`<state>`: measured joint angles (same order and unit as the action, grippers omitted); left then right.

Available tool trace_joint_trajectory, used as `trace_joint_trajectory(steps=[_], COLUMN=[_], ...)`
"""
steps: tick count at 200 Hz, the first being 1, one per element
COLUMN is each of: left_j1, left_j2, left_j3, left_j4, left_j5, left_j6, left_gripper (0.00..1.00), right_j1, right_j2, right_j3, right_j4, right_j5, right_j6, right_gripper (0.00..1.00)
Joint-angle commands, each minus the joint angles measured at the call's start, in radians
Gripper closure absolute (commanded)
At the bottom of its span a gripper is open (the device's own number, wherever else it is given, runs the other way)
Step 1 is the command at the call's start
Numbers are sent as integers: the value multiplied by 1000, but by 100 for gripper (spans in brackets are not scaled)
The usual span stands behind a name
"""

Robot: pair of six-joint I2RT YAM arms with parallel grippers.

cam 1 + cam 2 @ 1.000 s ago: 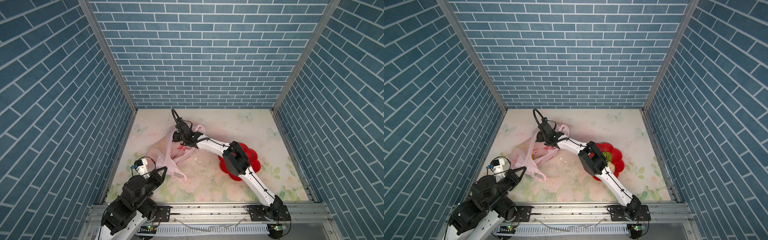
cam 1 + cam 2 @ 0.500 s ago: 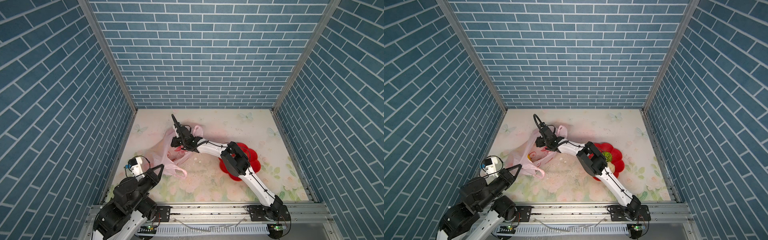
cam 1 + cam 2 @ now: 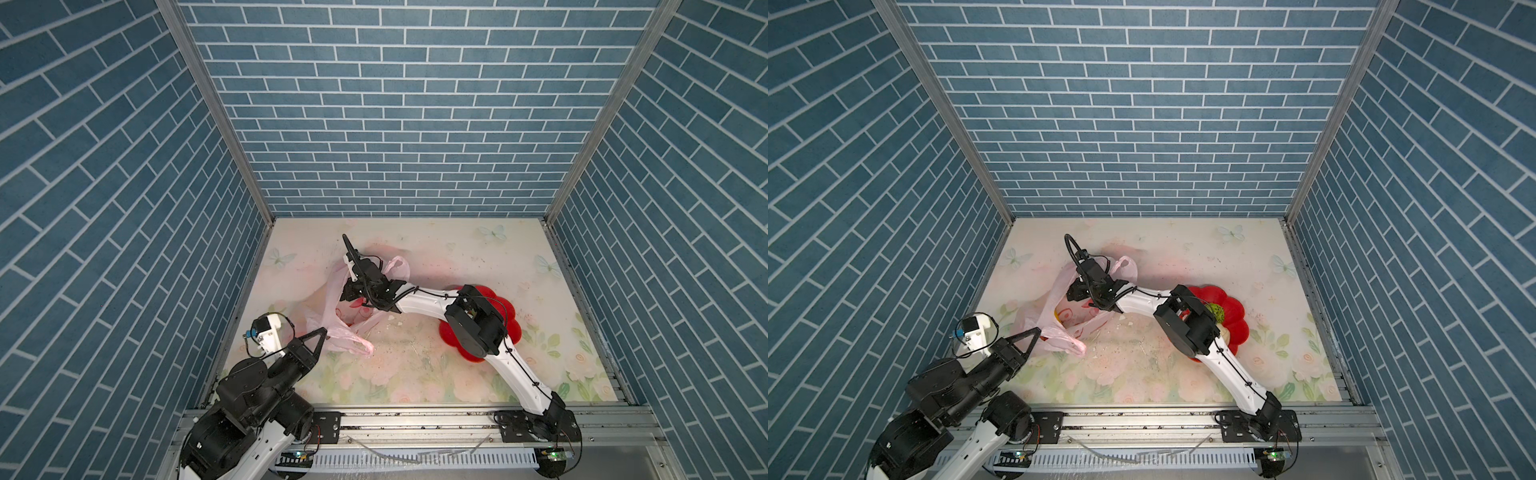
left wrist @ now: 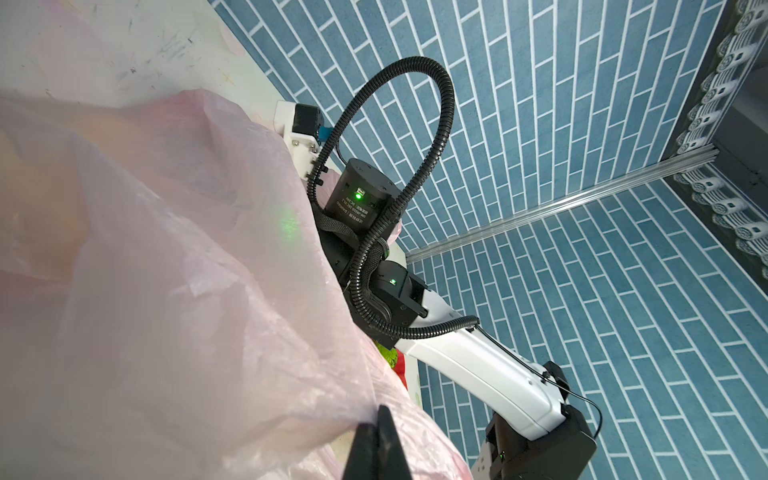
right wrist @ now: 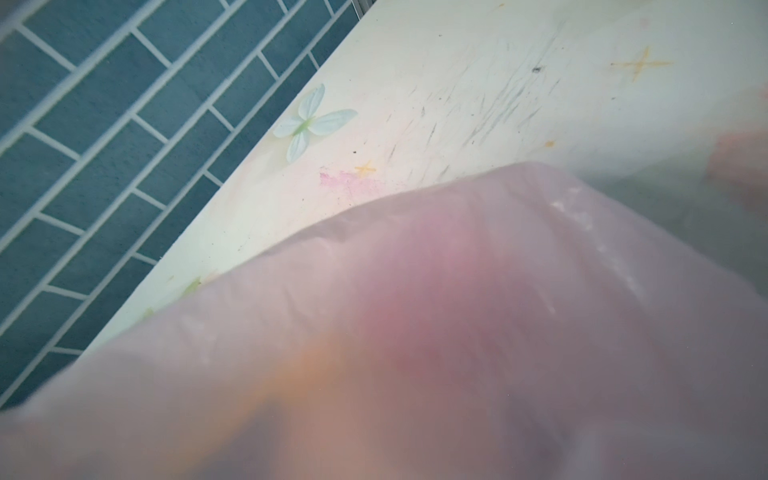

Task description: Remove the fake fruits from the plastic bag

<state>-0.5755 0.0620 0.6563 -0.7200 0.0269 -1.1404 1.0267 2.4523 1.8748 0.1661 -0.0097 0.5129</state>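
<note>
Top views | my left tool (image 3: 322, 330) clamped on bag (image 3: 324, 305) rim, bag slumped on counter (image 3: 436, 249) | my right tool (image 3: 348, 292) buried in its mouth, cannot tell if apart | yellow fruit (image 3: 1058, 316) shows inside | I'd hold rim taut, close on fruit alone, never film, lift slowly

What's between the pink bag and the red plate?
In both top views the right arm's white forearm spans from the plastic bag to the red plate; beneath it, only floral tabletop with scattered crumbs.
</note>
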Motion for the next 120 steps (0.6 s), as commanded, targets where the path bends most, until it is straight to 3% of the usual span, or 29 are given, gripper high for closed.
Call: trace_joint_trajectory(steps=[1, 63, 120], left_j1=[3, 3, 3], left_j2=[-20, -4, 39], left_j3=[-15, -102, -69], left_j4=[39, 200, 279], left_j5=[52, 221, 319], left_j6=[-11, -25, 34], left_gripper=[100, 100, 100], right_j1=[16, 16, 8], right_j2=[5, 73, 130], right_j3=[58, 179, 251], right_j4=[18, -40, -94], right_j5=[33, 96, 120], right_j6=[56, 115, 172], right_gripper=[14, 11, 12])
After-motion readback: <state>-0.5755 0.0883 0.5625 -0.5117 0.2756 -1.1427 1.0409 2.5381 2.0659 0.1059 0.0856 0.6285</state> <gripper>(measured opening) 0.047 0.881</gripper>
